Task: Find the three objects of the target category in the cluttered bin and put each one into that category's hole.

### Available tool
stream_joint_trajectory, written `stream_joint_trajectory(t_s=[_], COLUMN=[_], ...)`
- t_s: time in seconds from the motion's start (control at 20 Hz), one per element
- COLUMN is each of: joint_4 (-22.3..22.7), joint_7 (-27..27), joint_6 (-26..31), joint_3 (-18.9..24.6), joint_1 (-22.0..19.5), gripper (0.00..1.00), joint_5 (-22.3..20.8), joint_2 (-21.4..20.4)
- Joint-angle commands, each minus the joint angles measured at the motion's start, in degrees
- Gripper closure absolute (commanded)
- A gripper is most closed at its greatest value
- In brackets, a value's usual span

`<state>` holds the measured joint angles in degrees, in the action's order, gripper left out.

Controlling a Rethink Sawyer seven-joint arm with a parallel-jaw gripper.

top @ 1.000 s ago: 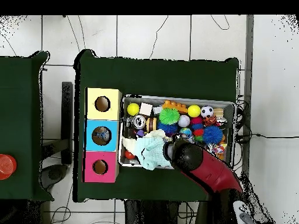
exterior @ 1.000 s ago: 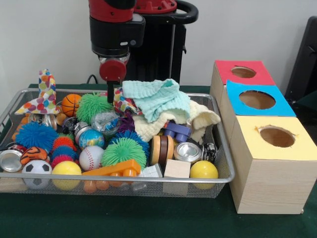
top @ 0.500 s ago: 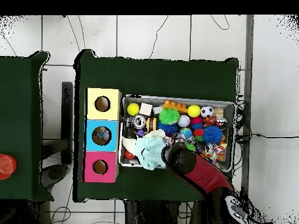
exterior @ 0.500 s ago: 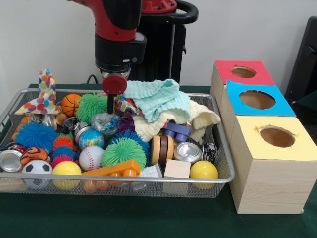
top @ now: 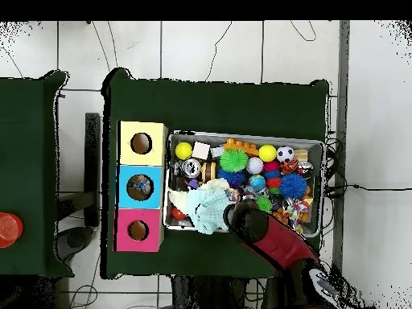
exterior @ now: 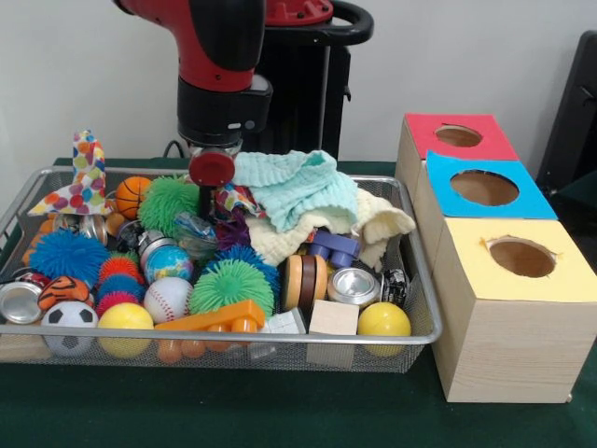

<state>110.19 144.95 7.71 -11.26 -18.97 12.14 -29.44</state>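
- Bin (exterior: pixel 410 322) is a wire mesh tray on the green worktop (exterior: pixel 280 411), stuffed with clutter
- far left in the front view: a spotty cloth (exterior: pixel 82 177), blue spiky ball (exterior: pixel 67 254), soccer ball (exterior: pixel 68 320) and yellow ball (exterior: pixel 124 319) near the front rim
- the red and black arm (exterior: pixel 219 65) hangs over the back-left part, pincer (exterior: pixel 206 201) poking down beside the green spiky ball (exterior: pixel 172 199); can't tell if its tips are apart or together
- middle: teal cloth (exterior: pixel 294 185) piled on a cream cloth (exterior: pixel 378 222)
- right of the bin: three boxes side by side, yellow hole (exterior: pixel 522 257) nearest, then blue hole (exterior: pixel 484 188), red hole (exterior: pixel 458 135) at the back
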Motion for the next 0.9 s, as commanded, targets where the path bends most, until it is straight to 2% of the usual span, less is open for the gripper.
stream_joint_trajectory(t_s=[0.05, 0.2, 0.35, 0.45, 0.9], joint_4=[-0.8, 0.2, 1.2, 1.1, -3.5], joint_7=[5.6, 4.9, 4.2, 4.3, 5.3], joint_6=[-3.4, -1.6, 3.7, 5.2, 3.8], joint_3=[3.1, 3.8, 4.8, 5.6, 7.1], joint_1=[-2.3, -3.3, -4.2, -4.4, -4.2], gripper=[1.0, 1.0, 1.0, 1.0, 1.0], joint_5=[-0.3, -0.5, 0.4, 1.0, 2.5], joint_2=[1.3, -1.2, -6.8, -8.3, -4.5])
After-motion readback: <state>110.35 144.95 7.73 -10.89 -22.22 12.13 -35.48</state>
